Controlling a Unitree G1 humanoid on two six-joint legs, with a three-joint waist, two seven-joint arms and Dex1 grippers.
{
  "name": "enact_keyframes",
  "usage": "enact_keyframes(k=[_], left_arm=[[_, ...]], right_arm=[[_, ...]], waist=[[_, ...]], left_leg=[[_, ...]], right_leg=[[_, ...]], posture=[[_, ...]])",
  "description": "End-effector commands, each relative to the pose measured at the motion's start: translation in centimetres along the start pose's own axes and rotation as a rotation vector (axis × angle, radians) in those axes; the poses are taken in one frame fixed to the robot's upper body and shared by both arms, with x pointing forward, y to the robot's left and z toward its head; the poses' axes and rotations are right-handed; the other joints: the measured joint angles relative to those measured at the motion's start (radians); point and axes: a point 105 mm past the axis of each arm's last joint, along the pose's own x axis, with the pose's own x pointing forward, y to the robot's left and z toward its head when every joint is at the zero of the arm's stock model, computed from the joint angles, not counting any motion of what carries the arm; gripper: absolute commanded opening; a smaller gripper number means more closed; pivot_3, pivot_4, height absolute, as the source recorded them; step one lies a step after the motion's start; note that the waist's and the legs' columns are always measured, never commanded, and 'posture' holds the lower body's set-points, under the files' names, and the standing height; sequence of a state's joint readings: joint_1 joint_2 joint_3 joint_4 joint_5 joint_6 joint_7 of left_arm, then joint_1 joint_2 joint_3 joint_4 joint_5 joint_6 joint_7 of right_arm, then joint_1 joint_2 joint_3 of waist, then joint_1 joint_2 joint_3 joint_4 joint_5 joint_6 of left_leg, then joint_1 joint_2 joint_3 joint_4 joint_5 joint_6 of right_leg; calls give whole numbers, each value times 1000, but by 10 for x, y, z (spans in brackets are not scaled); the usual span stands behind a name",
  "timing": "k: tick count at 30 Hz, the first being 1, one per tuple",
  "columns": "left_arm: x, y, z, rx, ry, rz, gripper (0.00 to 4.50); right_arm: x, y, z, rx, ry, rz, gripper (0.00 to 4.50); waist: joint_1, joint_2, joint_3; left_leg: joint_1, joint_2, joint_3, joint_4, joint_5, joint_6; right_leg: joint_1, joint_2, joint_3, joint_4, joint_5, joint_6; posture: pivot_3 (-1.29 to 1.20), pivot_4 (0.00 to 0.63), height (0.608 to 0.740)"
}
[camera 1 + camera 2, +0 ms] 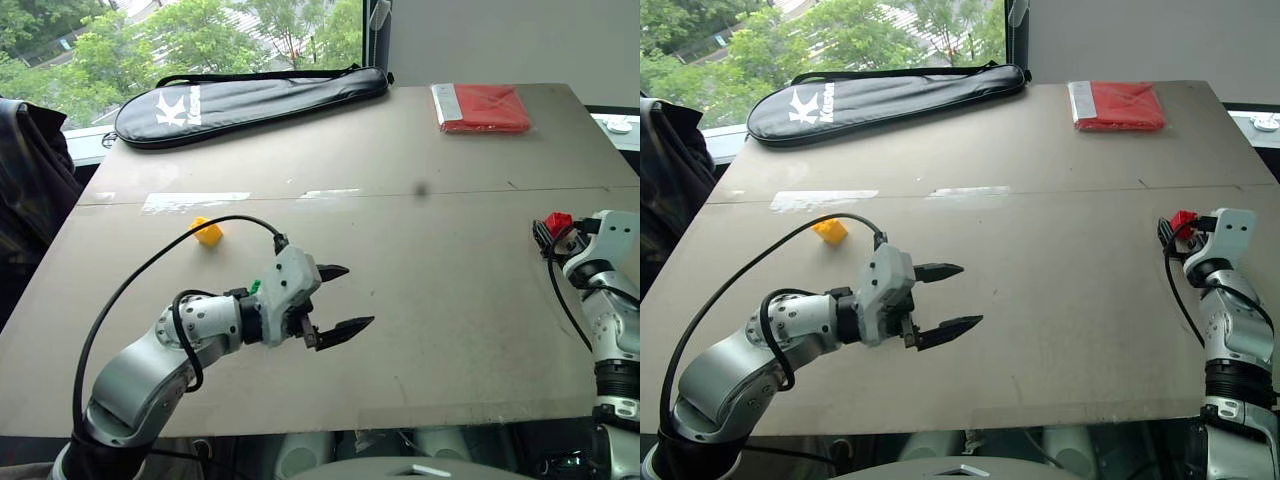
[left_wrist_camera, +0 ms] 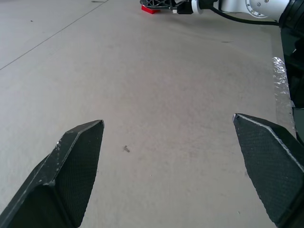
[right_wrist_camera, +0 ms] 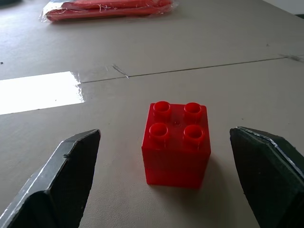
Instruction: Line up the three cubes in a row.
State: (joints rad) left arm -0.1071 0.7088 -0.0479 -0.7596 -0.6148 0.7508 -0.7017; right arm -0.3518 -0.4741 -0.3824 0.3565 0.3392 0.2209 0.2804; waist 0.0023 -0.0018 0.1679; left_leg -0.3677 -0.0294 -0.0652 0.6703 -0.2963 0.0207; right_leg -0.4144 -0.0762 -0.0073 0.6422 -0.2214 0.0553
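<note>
Three studded plastic cubes are what I look for from the head camera: the yellow cube [image 1: 207, 231] sits on the grey table [image 1: 420, 300] toward my left, a sliver of the green cube [image 1: 256, 287] peeks out behind the left gripper [image 1: 340, 300], whose black fingers are spread and empty above the tabletop, and the red cube [image 1: 558, 221] lies near the right edge, just at the right gripper [image 3: 166, 190]. Through the left wrist camera I see splayed fingers over bare table. Through the right wrist camera, the red cube stands upright between the parted, untouching fingers, with a flat red packet [image 3: 109, 8] well beyond it.
</note>
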Motion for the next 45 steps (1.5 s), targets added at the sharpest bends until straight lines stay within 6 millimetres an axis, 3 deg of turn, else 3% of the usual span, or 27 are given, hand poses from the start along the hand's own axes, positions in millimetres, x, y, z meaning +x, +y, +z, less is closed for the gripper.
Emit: enact_keyframes(k=[1,5,9,13,20,22,27,36,45], left_arm=[[-1,-4,12,40,-33,-10,4500],[-3,-4,11,48,-27,-5,4500],[-3,-4,10,44,-30,-2,4500],[-5,-2,4,42,-10,9,4500],[-6,-1,-2,28,7,10,4500],[-5,0,-4,24,12,4,4500],[-7,5,-11,26,33,-11,4500],[-12,6,-15,41,71,-35,4500],[-18,11,-16,50,80,-33,4500]], right_arm=[[4,-3,13,-24,-49,-4,3108],[5,-3,12,-33,-49,-1,1260],[1,4,13,-35,-72,44,1273],[-19,26,12,-58,-81,148,1273],[-93,107,-9,-82,-11,534,1273],[-98,113,-16,-91,19,523,1273],[-109,150,-25,-31,5,468,1273],[-116,164,-34,-49,7,283,1273],[-118,170,-32,-24,-15,244,1273]], waist=[[-3,0,0],[-12,0,0],[-15,0,0],[-15,0,0],[-13,0,0],[-14,0,0],[-15,-2,1],[-14,-4,2],[-15,-4,2]], left_leg=[[0,0,0,0,0,0],[0,0,1,0,0,0],[1,0,1,0,0,0],[1,1,0,0,-1,2],[1,2,-1,0,-1,2],[2,2,-1,0,-1,2],[4,5,1,1,-1,2],[3,5,1,0,0,-1],[3,6,1,0,0,-1]], right_leg=[[0,0,0,0,0,0],[0,0,0,0,0,0],[0,0,2,0,0,0],[0,1,1,1,0,0],[0,1,1,1,0,0],[0,2,1,1,0,0],[0,5,3,1,-1,-1],[-1,5,3,1,1,-5],[-2,6,3,1,0,-3]], posture=[[0,150,701],[0,150,701],[0,150,701],[0,150,701],[0,150,701],[0,150,701],[0,150,701],[0,150,701],[0,150,701]])
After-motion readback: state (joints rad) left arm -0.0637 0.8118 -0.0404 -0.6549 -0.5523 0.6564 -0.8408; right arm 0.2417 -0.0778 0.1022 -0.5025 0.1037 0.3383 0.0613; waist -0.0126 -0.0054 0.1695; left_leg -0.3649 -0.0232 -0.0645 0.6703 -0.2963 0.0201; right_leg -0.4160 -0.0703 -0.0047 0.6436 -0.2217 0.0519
